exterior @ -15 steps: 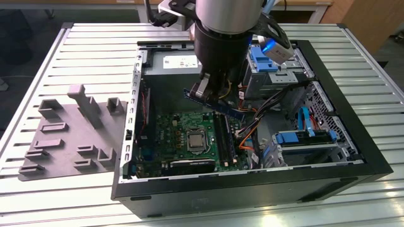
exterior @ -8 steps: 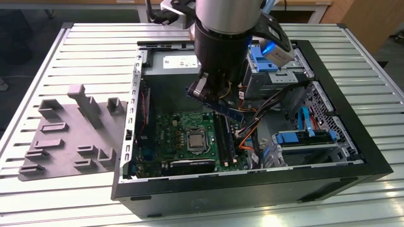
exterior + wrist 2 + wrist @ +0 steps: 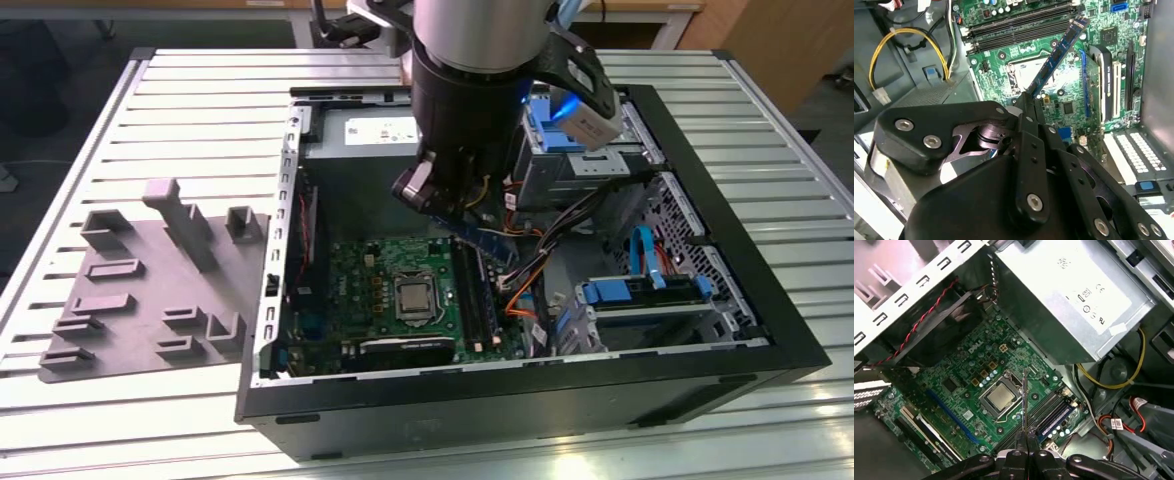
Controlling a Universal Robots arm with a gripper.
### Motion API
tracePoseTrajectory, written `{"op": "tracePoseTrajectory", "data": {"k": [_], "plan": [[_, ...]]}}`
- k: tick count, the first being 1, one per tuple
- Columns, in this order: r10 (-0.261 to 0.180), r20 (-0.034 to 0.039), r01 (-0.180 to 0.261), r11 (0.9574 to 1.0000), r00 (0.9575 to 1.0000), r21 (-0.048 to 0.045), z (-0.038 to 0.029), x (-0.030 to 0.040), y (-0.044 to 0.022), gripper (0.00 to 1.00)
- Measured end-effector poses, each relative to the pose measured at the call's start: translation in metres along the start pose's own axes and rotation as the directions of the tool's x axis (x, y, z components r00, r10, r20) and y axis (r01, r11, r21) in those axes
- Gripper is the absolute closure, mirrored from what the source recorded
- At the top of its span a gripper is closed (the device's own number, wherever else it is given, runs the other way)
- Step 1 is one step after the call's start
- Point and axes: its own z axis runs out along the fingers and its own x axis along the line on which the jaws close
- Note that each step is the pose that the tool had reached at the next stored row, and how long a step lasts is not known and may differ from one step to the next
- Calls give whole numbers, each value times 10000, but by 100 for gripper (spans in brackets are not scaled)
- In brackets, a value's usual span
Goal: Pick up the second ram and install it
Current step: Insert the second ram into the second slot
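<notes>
While the black two-finger gripper point(image 3: 451, 212) hangs inside the open black metal computer case point(image 3: 534, 400), its fingers are clenched on one end of the second ram point(image 3: 483, 238), a long, narrow, flat dark stick with a row of small chips on its face. In the second wrist view the gripper point(image 3: 1026, 100) pinches the near end of the stick point(image 3: 1056, 55), and the rest runs away from the fingertips at a slant, over the green motherboard point(image 3: 1004, 55). Its far end comes close to the long black memory slots point(image 3: 1019, 27); whether it touches them, I cannot tell. In the first wrist view the stick point(image 3: 1024, 400) shows edge-on, as a thin line rising straight out from between the fingertips of the gripper point(image 3: 1026, 437). Beyond this line lies the square silver processor socket point(image 3: 999, 397), and just beside the fingertips run the memory slots point(image 3: 1046, 412). Farther out from the gripper stands the big grey metal power supply box point(image 3: 1069, 295). In the exterior view the grey plastic tray with raised blocks and a tall post point(image 3: 134, 290) lies well apart from the gripper, outside the case, on the slatted light metal table point(image 3: 200, 100).
</notes>
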Motion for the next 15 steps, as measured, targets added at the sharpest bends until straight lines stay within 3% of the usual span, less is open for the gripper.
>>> {"op": "tracePoseTrajectory", "data": {"k": [15], "plan": [[692, 40, -692, 9976, 9976, 37, 1, 0, 0, 88]]}}
